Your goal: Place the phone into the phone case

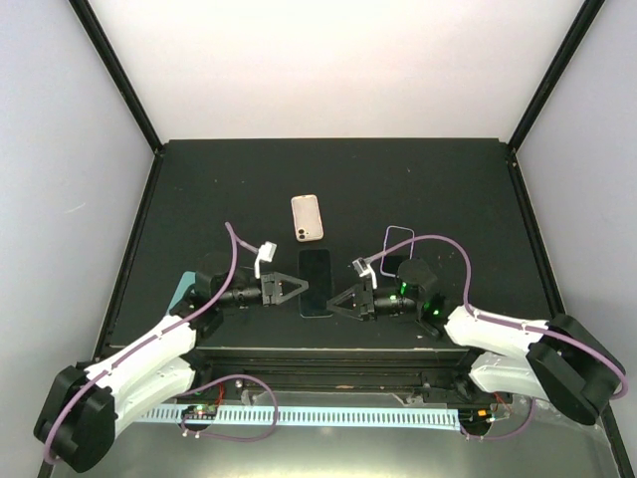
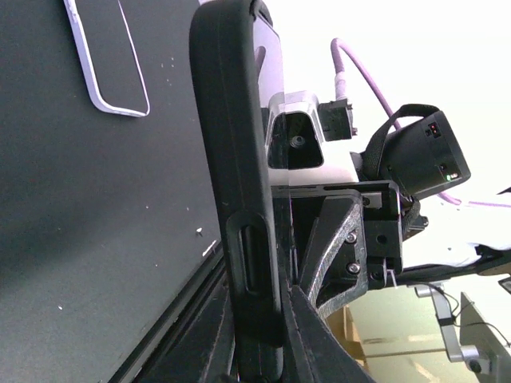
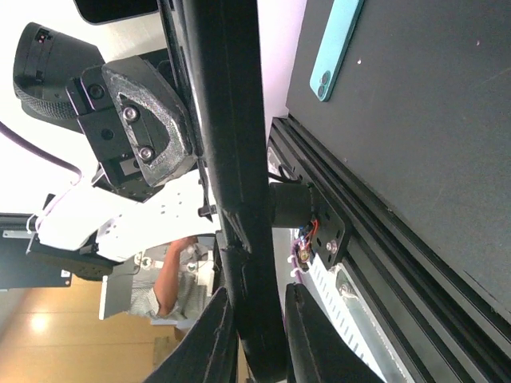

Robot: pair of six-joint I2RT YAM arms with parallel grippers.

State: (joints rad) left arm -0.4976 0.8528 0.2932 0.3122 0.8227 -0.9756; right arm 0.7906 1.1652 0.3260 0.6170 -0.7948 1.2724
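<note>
no text, brand, number or sign can be read in any view. the black phone case (image 1: 316, 282) near the tabletop's (image 1: 448, 189) near edge shows plain faces; any fine print is too small to tell.

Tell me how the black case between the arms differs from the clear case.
The black case is opaque and dark; the clear case is a see-through pale rim showing the table. The black case is pinched at its long edges by the left tool and right tool; the clear case lies free, untouched. Both are rounded rectangles, lengthwise away from the arms.
</note>
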